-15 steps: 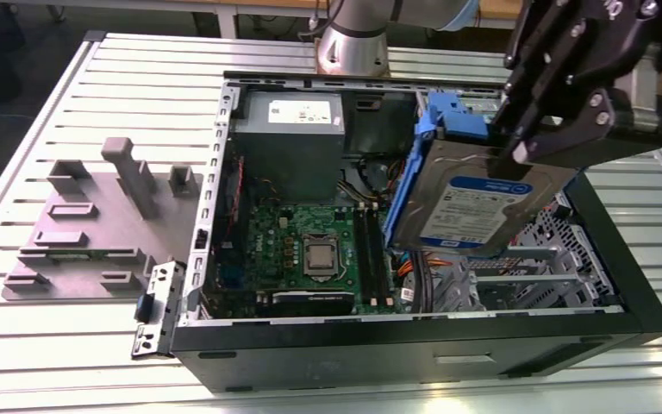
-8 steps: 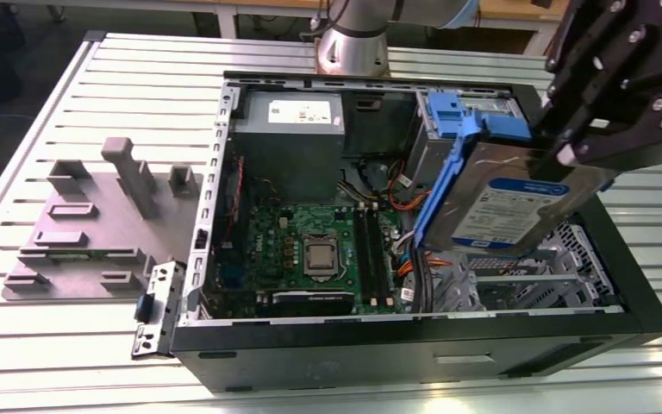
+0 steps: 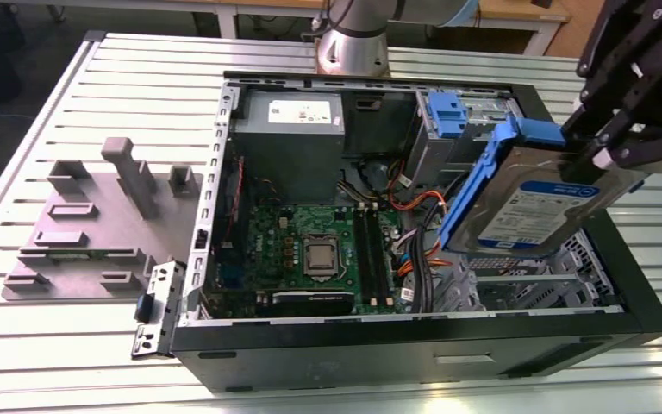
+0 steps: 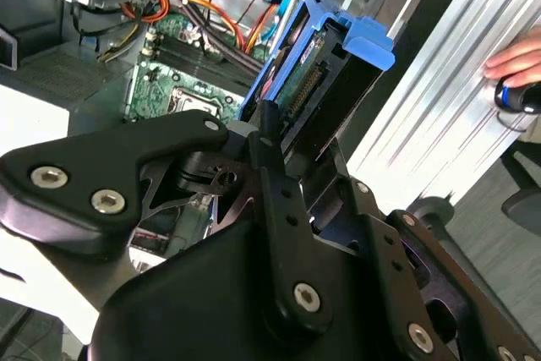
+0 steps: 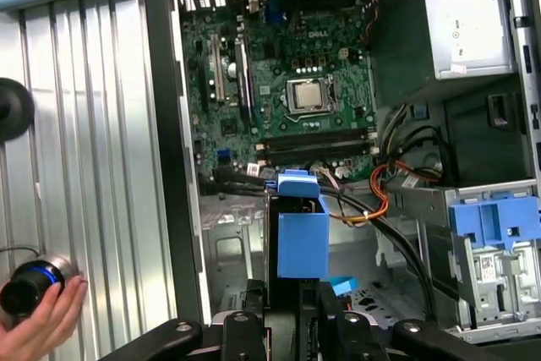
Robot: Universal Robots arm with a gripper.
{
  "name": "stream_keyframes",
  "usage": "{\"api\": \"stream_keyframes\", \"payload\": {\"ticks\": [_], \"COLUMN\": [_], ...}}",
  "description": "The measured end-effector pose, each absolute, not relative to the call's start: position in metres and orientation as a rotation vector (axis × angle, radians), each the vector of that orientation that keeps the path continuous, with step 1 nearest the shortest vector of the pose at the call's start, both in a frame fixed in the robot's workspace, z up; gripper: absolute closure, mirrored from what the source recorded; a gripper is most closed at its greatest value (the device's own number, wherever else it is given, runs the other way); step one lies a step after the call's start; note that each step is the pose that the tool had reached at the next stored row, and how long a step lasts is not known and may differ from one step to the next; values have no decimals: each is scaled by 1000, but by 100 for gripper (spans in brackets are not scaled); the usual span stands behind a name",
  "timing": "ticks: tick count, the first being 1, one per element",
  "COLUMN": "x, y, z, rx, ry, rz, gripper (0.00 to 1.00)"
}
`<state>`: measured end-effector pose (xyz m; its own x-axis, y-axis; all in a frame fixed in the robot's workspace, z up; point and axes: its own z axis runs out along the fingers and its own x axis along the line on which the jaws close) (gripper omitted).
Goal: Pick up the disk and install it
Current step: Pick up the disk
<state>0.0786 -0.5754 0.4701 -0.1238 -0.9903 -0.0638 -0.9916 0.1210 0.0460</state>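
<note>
The gripper was clamped on the disk, its black fingers closed on the disk's upper end. In the exterior view, the disk hung tilted over the open case, on that view's right. Its white-and-blue label faced the camera and its blue bracket ran along the upper and left edges. The lower end stood above the bare metal bay beside the orange and black cables. Whether it touched anything there could not be told.

In the second wrist view, the gripper held the disk edge-on, with the connector side showing inside the bracket. In the first wrist view, the disk rose end-on from the gripper, over the grey floor of the bay.

Inside the case lay the green motherboard, with a grey power supply beyond it (a small white label on its top). A blue tab sat on a metal cage near the disk's upper end.

The case rested on a ribbed metal surface. A grey fixture with upright pegs stood just beside the case on the exterior view's left. At the surface's edge, a person's hand rested on a small round black-and-blue object, well apart from the gripper.
</note>
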Motion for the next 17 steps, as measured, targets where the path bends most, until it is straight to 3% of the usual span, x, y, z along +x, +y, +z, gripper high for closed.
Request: {"api": "stream_keyframes", "payload": {"ticks": [17], "x": [102], "y": [-577], "z": [464], "rx": [-2149], "ry": [2268], "rz": [121], "gripper": [65]}}
